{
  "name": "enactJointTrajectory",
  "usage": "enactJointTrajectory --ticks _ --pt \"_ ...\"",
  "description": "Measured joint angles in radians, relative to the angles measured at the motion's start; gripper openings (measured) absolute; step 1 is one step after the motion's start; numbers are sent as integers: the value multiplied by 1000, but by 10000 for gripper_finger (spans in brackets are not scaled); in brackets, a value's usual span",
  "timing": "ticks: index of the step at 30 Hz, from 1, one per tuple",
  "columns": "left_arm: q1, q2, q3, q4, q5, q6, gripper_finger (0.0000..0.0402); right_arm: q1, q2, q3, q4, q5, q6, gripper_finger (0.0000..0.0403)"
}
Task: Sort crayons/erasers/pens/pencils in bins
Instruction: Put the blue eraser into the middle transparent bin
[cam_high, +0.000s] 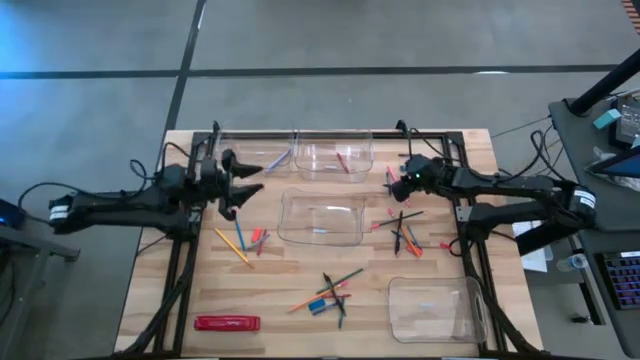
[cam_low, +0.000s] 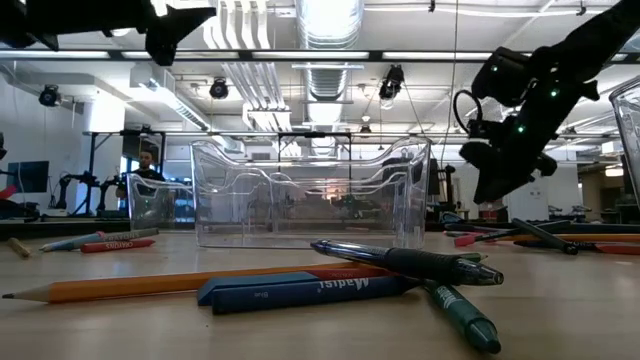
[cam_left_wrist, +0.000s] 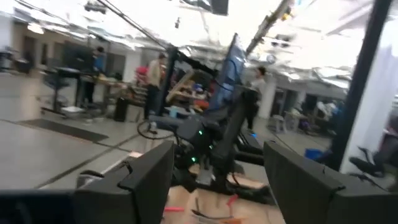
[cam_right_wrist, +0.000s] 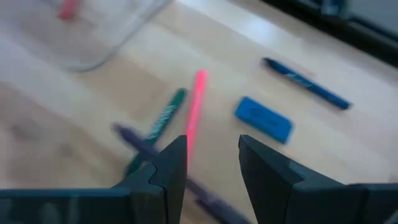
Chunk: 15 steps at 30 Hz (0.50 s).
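Currently the right gripper (cam_right_wrist: 211, 158) hangs over the right-hand scatter of sticks with its jaws partly apart and empty, lined up over a pink pencil (cam_right_wrist: 194, 106) that lies beside a green pen (cam_right_wrist: 163, 121) and near a blue eraser (cam_right_wrist: 263, 119), apparently to pick it. Meanwhile the left gripper (cam_high: 243, 185) waits raised, jaws wide and empty, between the far-left bin (cam_high: 262, 152) and the pencils (cam_high: 232, 244) lying left of the middle bin (cam_high: 322, 219).
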Motion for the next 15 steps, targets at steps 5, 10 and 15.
enactJointTrajectory --ticks 5,10,15 --pt "-7 -2 -59 54 -41 3 232 -51 81 40 5 6 14 137" --pt "-5 -13 -61 48 -56 5 232 -107 198 89 3 -3 6 137" --pt "-5 -22 -59 54 -56 22 232 -141 309 138 3 -5 4 137"
